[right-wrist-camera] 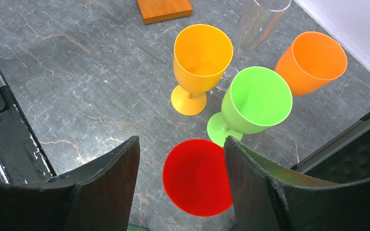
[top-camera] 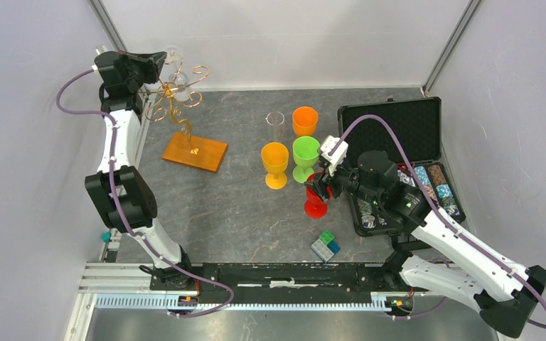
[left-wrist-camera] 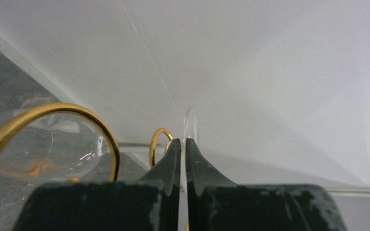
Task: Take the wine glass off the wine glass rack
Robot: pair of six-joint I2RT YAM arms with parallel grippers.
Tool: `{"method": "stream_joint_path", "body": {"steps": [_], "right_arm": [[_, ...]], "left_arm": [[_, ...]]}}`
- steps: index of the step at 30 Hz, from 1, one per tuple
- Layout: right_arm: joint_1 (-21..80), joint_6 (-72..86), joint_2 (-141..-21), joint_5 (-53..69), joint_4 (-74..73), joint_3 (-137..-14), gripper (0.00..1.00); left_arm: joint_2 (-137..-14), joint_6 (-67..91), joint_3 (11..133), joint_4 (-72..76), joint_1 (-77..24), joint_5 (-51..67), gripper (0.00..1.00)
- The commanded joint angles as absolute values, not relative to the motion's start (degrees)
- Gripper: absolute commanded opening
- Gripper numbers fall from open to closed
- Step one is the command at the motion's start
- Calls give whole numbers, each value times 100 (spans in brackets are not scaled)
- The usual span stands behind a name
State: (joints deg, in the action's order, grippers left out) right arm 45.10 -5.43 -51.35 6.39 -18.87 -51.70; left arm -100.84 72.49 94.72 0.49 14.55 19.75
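Left claw [left-wrist-camera: 183, 143] clenched on thin clear glass [left-wrist-camera: 191, 123] edge, gold rack [left-wrist-camera: 53, 108] loops just left, right claw [right-wrist-camera: 180, 144] released, red cup [right-wrist-camera: 195, 178] beneath.

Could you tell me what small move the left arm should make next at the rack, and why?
Probably ease the wine glass slowly out along the gold arm of the wine glass rack. The left gripper looks shut on the glass's thin foot, while the bowl sits behind the rack's wire loop, so it isn't free yet.
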Motion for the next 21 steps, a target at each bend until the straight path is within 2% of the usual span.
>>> {"method": "stream_joint_path", "body": {"steps": [1, 14, 21], "right_arm": [[4532, -614, -5082, 606, -1643, -5159, 69], [4527, -615, -5217, 632, -1639, -5229, 69], [4527, -615, -5229, 687, -1643, -5256, 69]], "left_arm": [[-9870, 7630, 9589, 976, 1439, 2454, 2], [-9660, 7901, 9407, 1135, 1428, 3012, 2], [-9146, 7406, 9151, 527, 1449, 2679, 2]]}}
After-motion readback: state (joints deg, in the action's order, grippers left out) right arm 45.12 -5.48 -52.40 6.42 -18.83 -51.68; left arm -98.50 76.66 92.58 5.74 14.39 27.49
